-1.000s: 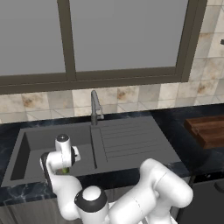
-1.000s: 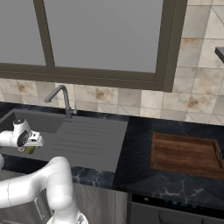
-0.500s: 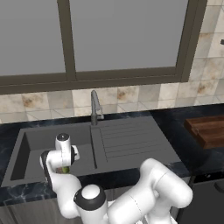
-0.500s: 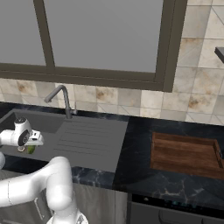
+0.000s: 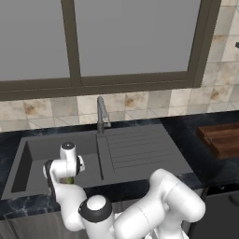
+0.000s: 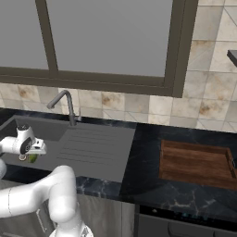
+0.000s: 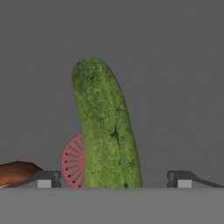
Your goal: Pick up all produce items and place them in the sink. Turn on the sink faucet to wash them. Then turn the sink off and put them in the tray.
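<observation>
Step in hand: a judgement, but this looks like either setting the cucumber (image 7: 107, 131) down in the sink (image 5: 37, 149) or picking it up again from there; I cannot tell which from this one moment.
Tool: tool (image 7: 113, 179) low in the basin, at lower left of the left base view; its two tips stand wide apart at the bottom of the hand view, with the cucumber between them and touching neither.
Cucumber: upright in the hand view centre, lying over the red drain mark (image 7: 72, 162); a green glimpse shows under the hand in the right base view.
Second produce item: the tan-brown item (image 7: 15, 170) sits at lower left of the hand view, beside the left tip, so also in the basin.
Faucet: faucet (image 5: 101, 114) stands behind the basin, centre left; no water visible.
Tray: tray (image 6: 196, 164) on the dark bench (image 6: 148, 185) at right, well apart from the sink.
Next move calls for: if both items are already in, lifting out and reaching the faucet's side lever; if washing is done, closing on the cucumber squarely before the carry to the tray.
</observation>
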Available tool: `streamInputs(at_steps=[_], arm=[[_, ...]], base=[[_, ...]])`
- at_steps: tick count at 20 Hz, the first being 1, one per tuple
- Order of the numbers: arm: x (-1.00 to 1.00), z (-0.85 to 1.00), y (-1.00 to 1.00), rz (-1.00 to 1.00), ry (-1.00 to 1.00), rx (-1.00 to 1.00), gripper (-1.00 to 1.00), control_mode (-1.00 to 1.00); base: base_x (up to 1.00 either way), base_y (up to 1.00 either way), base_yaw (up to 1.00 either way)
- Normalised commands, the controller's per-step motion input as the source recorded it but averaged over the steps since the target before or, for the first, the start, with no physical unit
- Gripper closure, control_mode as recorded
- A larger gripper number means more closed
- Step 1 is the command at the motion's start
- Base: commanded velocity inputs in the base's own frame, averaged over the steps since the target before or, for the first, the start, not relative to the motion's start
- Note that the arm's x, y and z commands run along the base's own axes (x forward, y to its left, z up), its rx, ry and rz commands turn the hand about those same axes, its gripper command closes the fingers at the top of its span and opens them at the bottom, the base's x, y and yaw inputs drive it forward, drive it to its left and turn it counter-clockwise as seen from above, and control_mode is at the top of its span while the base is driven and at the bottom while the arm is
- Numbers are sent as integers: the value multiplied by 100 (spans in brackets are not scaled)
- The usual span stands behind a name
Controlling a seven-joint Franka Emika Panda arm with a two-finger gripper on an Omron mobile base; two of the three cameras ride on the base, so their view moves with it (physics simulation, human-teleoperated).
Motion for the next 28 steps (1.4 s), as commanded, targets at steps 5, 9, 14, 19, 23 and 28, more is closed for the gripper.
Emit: streamInputs(at_steps=[5, 9, 14, 19, 23, 28], arm=[[0, -44, 0, 0, 5, 0, -100, -100], [0, -60, 0, 0, 5, 0, 100, -100], [0, -40, 0, 1, 3, 0, 100, -100], [-1, 6, 0, 0, -1, 1, 100, -100], [-5, 48, 0, 0, -8, 0, 100, -100], [-2, 67, 0, 0, -8, 0, 100, -100]], base=[[0, 0, 0], [0, 0, 0], [0, 0, 0], [0, 0, 0], [0, 0, 0], [0, 0, 0]])
